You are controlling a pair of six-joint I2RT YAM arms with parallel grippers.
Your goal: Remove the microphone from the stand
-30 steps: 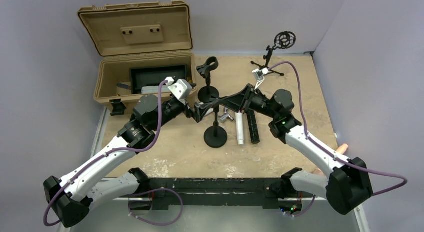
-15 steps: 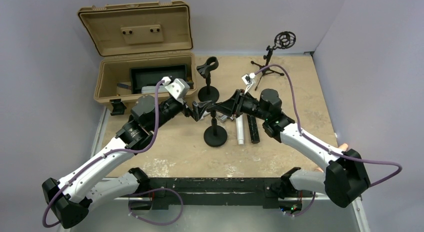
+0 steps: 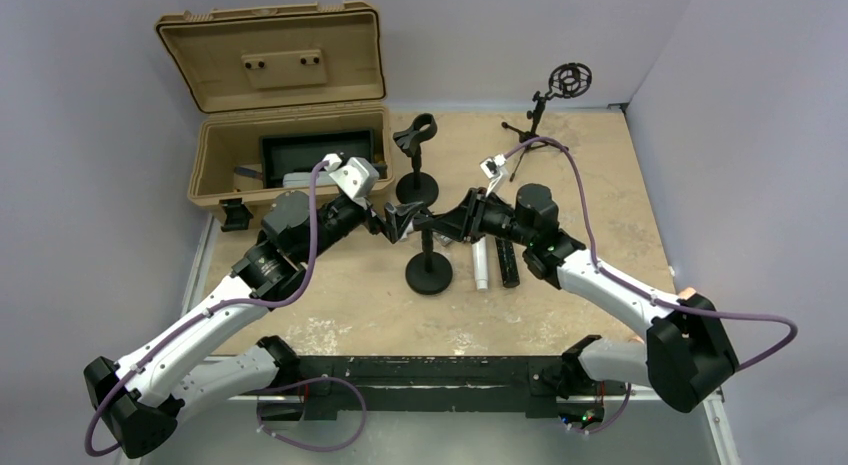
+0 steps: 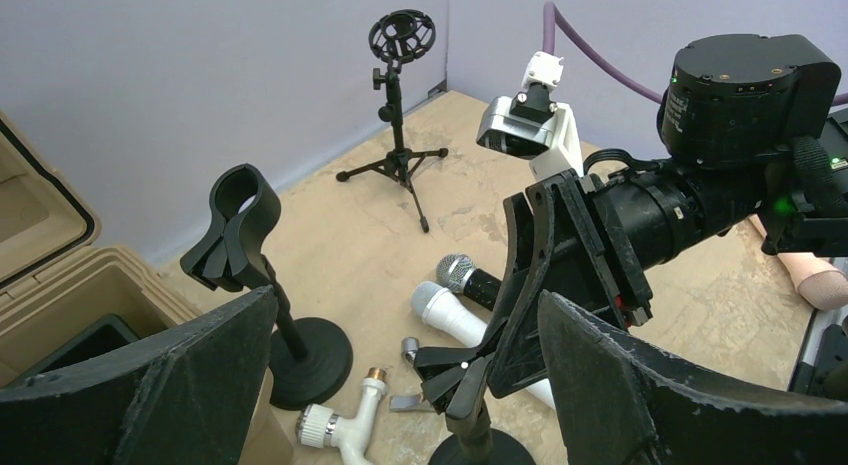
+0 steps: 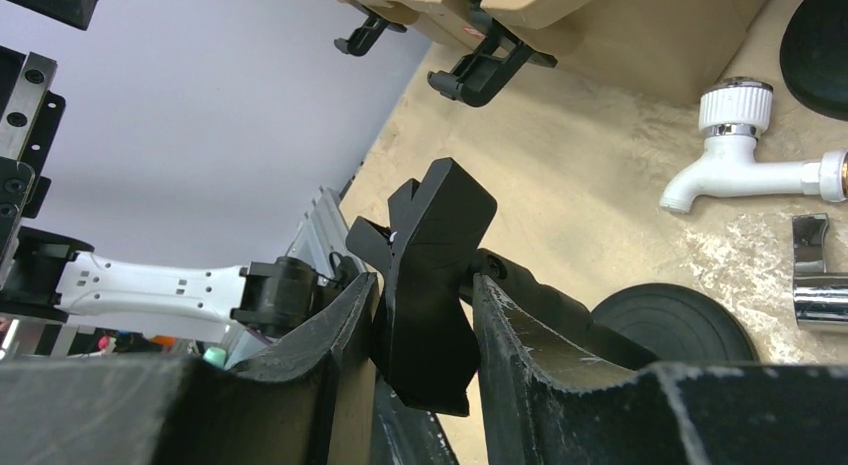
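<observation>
**White plastic microphone down on the surface, both claws crowding the stand**

From above, I see it lying on the beige stone-patterned surface. It is just beside a black microphone with a silver grille, and both are just right of the black round-based stand. Neither sits in the stand, and I cannot tell which one the task means. My right claw is at the stand's top and my left claw is just beside it. They are near enough to knock together. The right arm's purple cable also loops close to the small black tripod stand and could snag it.

In the left wrist view, my left claw is released, fingers spread wide. The stand's black plastic clip sits low between them and looks empty. If I closed here, I judge I would catch the clip or the other claw, not a microphone.

In the right wrist view, my right claw is clenched on that clip. The stand only rests on its base. I judge that a sideways pull would tip it or drag it onto the microphones or the white plastic tap.

I can read no brand, label or lettering in any view.
</observation>
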